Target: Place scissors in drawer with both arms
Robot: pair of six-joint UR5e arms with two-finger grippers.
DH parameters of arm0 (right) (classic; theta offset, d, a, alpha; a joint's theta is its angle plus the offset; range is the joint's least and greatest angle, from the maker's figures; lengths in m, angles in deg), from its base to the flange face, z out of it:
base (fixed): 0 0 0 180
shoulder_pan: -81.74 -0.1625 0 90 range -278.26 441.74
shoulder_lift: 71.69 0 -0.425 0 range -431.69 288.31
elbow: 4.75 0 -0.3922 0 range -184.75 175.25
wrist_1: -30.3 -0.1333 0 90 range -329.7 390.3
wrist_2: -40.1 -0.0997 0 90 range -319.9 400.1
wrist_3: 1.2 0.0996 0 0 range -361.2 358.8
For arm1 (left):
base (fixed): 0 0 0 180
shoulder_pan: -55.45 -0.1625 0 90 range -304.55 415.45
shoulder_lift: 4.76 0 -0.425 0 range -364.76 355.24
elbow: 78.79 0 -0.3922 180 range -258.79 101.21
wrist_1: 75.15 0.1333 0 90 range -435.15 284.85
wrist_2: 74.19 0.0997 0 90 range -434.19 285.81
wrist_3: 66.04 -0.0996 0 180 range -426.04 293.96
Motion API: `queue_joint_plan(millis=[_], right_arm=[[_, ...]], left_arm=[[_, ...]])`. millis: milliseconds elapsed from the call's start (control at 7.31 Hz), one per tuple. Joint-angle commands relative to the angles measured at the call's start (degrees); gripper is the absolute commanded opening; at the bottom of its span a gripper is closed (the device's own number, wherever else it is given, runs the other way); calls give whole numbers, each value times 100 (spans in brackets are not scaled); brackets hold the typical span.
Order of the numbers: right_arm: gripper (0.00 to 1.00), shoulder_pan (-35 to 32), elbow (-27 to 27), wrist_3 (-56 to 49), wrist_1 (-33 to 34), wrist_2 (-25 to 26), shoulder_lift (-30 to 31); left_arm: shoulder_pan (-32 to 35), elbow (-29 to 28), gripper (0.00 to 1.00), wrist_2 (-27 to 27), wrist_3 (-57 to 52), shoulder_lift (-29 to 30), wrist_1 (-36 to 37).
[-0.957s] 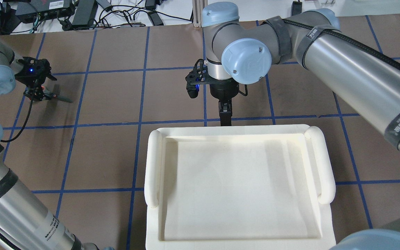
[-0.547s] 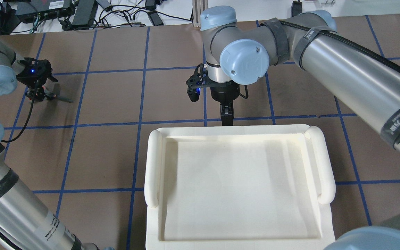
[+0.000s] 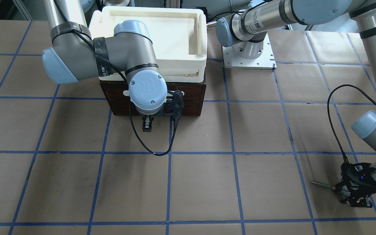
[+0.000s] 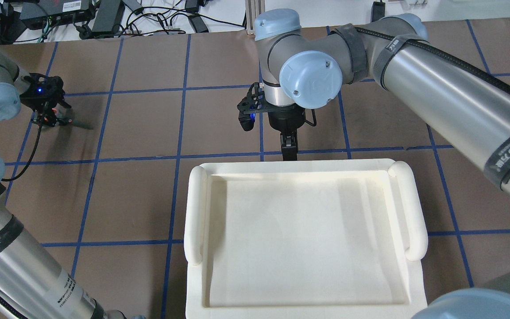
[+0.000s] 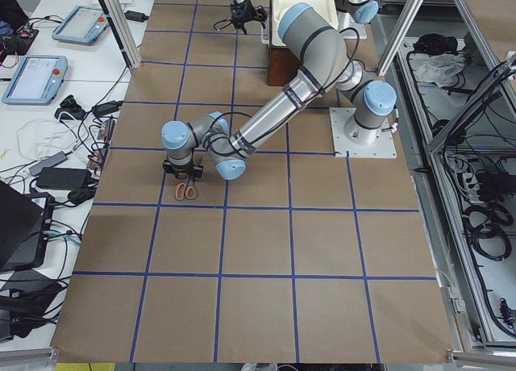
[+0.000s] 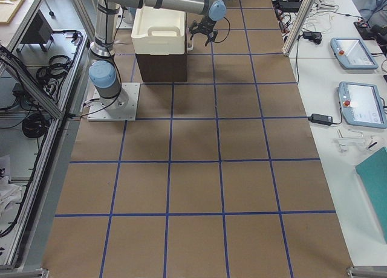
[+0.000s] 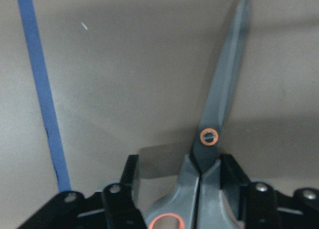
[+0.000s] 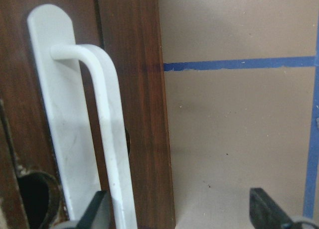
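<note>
The scissors (image 7: 219, 104) lie flat on the brown table at the robot's far left, blades closed, and also show in the overhead view (image 4: 75, 125) and the front view (image 3: 325, 186). My left gripper (image 7: 182, 171) is low over them, open, with one jaw on each side near the pivot. One jaw touches the scissors and the other stands apart. My right gripper (image 4: 288, 153) is open in front of the closed dark brown drawer (image 3: 191, 98). The drawer's white bar handle (image 8: 107, 139) lies between its fingers, close to one of them.
A white plastic tray (image 4: 195, 212) sits on top of the drawer cabinet. The left arm's base plate (image 3: 248, 55) is beside the cabinet. A black cable (image 3: 148, 143) loops from the right arm to its gripper. Blue tape lines grid the table.
The right arm has shifted slightly towards the drawer front. The left gripper has barely moved over the scissors.
</note>
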Motion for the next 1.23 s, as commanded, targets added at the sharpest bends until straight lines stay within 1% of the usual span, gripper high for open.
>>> queue_joint_plan(millis=[0, 410, 684, 821, 957, 1094], right_arm=[[100, -2, -18, -26, 29, 1, -18], [100, -2, -18, -26, 169, -8, -97], [100, -2, 8, -96, 258, -17, -97], [100, -2, 17, -96, 258, -17, -97], [100, -2, 35, -96, 284, -25, -89], [100, -2, 35, -105, 389, -43, -97]], left_arm=[[0, -2, 0, -13, -19, -18, -6], [17, 7, 0, -39, 86, -272, -250], [184, -2, 0, 13, 261, -754, -959], [298, -11, 0, 196, 506, -1096, -1416], [395, -11, 0, 250, 682, -1456, -1830], [456, -2, 0, 477, 867, -1633, -2095]])
